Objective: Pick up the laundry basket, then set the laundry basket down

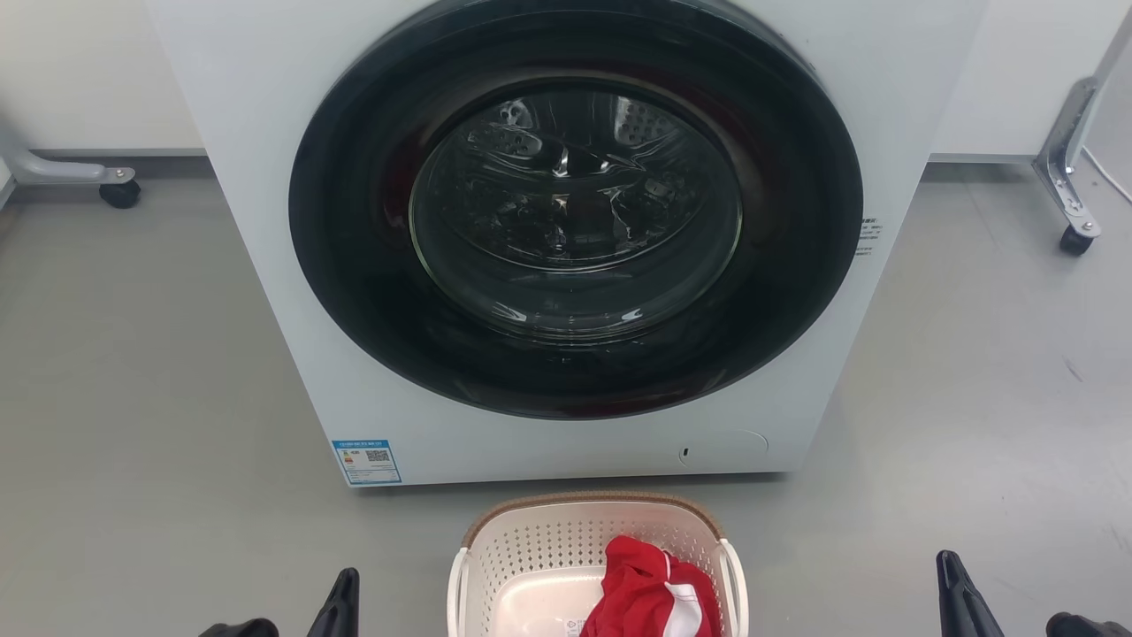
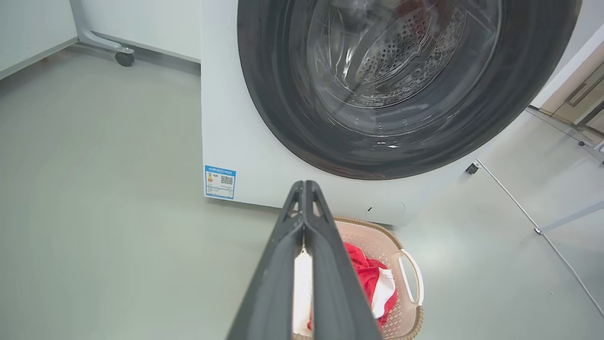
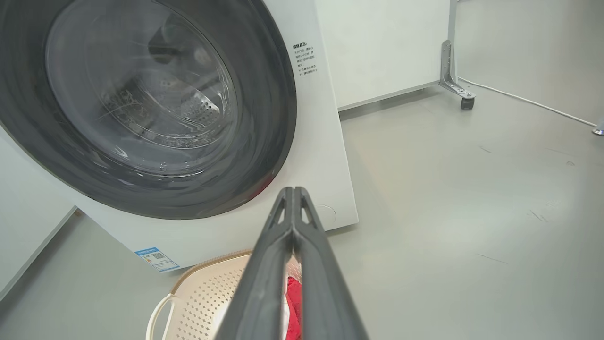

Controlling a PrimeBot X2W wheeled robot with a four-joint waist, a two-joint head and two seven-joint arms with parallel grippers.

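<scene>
Before washer (image 1: 265, 310): perforated cream laundry basket (image 1: 548, 540), woven-look rim; left gripper (image 2: 306, 184), right gripper (image 3: 293, 190) pinched closed.

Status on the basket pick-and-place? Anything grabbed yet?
Done: nothing that shows. The laundry basket sits on the floor in front of the washer, with a red garment inside. In hand: nothing. The left pincer and right pincer are both shut and empty, either side of the basket, off its white handles. Left: grasp, lift, set down.
</scene>
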